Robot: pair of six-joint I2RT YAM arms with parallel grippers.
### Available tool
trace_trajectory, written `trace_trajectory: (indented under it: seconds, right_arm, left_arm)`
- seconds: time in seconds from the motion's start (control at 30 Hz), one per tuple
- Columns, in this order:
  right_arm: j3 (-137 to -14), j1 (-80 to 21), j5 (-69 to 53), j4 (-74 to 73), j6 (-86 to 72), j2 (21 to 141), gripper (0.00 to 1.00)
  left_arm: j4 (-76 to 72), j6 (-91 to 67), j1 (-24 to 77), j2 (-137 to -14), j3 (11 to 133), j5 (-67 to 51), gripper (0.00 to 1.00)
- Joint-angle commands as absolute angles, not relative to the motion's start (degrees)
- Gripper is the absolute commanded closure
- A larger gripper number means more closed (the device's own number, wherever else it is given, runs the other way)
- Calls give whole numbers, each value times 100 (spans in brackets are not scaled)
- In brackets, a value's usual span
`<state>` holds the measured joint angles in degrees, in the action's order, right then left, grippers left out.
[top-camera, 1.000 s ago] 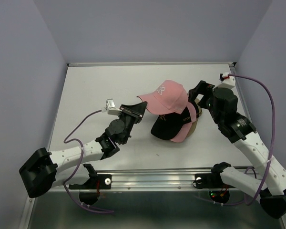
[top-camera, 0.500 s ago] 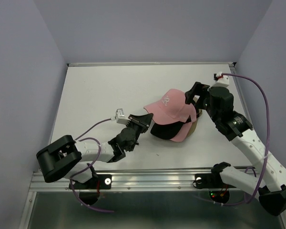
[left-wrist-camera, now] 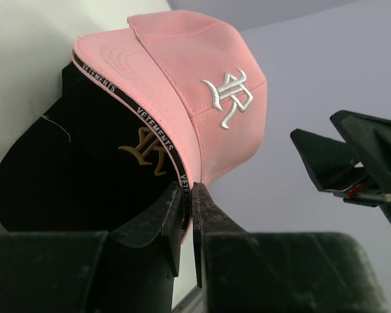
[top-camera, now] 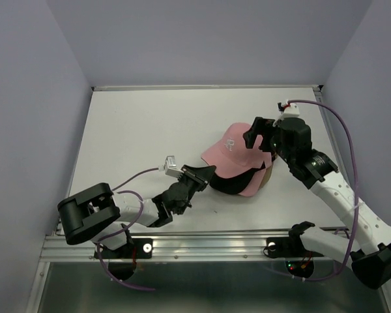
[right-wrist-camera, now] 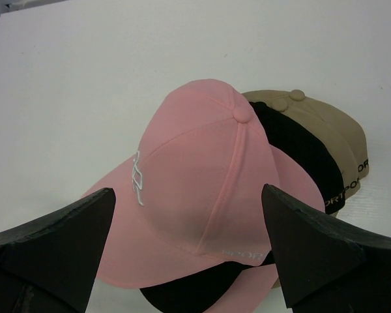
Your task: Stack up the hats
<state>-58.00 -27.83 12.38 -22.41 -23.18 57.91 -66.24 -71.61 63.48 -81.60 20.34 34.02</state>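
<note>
The hats sit in one pile right of the table's middle. A pink cap with a white "R" lies on top, over a black cap, a second pink brim and a tan cap. My left gripper is shut on the top pink cap's brim edge, low at the pile's left; the black cap lies just below. My right gripper hangs open over the pink cap's crown, fingers wide on either side. Black and tan crowns show behind.
White tabletop with lavender walls on three sides. A metal rail runs along the near edge by the arm bases. The left arm's cable trails over the table.
The top pink cap has come down from above onto the pile. My left gripper moved right and nearer with the brim. My right gripper moved left over the crown.
</note>
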Motion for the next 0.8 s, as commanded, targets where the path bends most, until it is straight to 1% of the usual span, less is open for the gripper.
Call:
trace_trajectory:
  seconds: [0.0,0.07,0.27,0.3,0.33,0.37,0.4,0.43,0.57,0.67,0.77]
  right_arm:
    - [-5774,-2769,590,-1890,-2101,5836,0]
    - [-5809,-2769,283,-1802,-2066,5967,0]
    - [-6029,-2769,194,-1670,-2100,6064,0]
    - [-6029,-2769,176,-1644,-2109,6056,0]
    - [-6029,-2769,150,-1626,-2109,6064,0]
    - [-6021,-2769,106,-1617,-2127,6056,0]
    - [-6021,-2769,97,-1600,-2127,6056,0]
    - [-6012,-2769,79,-1600,-2136,6064,0]
    - [-6003,-2769,53,-1573,-2171,6065,0]
    - [-6012,-2769,44,-1521,-2171,6065,0]
    - [-6047,-2769,-219,-1459,-2180,6073,0]
  left_arm:
    - [-6706,-7277,6600,-8235,1934,3269,100]
    - [-6697,-7269,6618,-8270,1960,3226,100]
    - [-6566,-7338,6653,-8288,1872,3111,100]
    - [-6531,-7356,6662,-8245,1846,3103,98]
    - [-6452,-7348,6688,-8209,1854,3129,87]
    - [-6364,-7330,6715,-8174,1872,3164,67]
    - [-6241,-7234,6724,-8096,1907,3199,61]
    - [-6171,-7181,6750,-8051,1925,3199,49]
    - [-5758,-6830,6785,-7788,2083,3191,40]
    - [-5494,-6645,6794,-7647,2162,3103,39]
    - [-5344,-6470,6794,-7576,2241,2998,38]
